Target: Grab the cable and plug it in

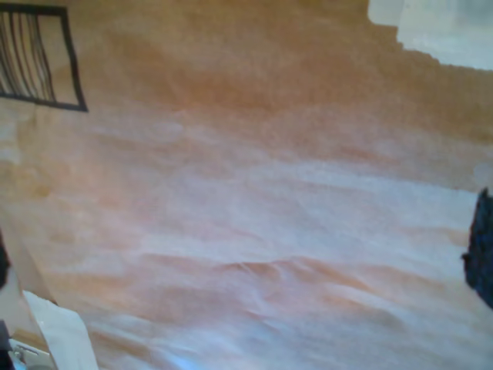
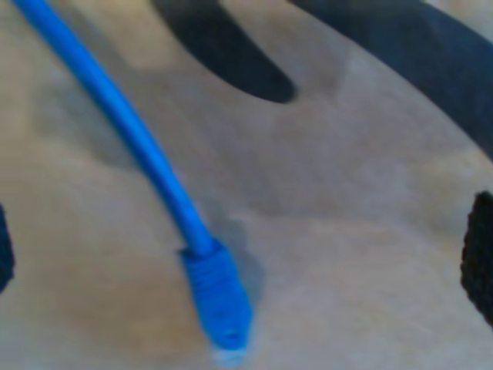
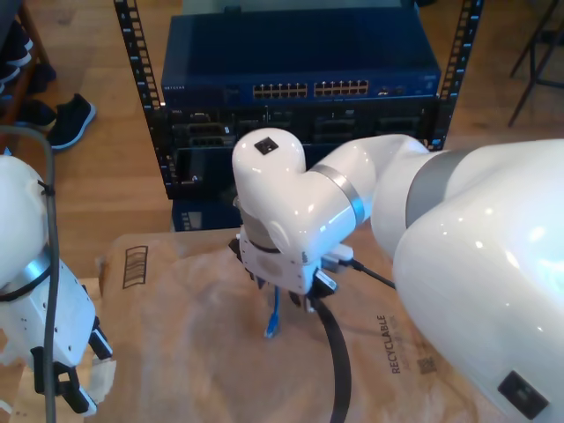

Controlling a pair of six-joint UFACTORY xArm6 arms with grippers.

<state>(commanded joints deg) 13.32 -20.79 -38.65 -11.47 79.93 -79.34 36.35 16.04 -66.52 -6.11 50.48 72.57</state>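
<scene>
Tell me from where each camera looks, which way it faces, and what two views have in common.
First wrist view: on my first gripper, facing down at brown paper; dark fingertips at the edge.
Second wrist view: on my second gripper, facing down at the cable and its connector.
Exterior view: above the arms, facing the rack; both white arms show.
Shared: the cable appears in the second wrist and exterior views.

Cable (image 2: pixel 146 158): far end cut off by the second wrist view's edge, connector tip blurred. In the exterior view, the arm (image 3: pixel 291 211) hides the cable's upper run; port labels too small to read
</scene>
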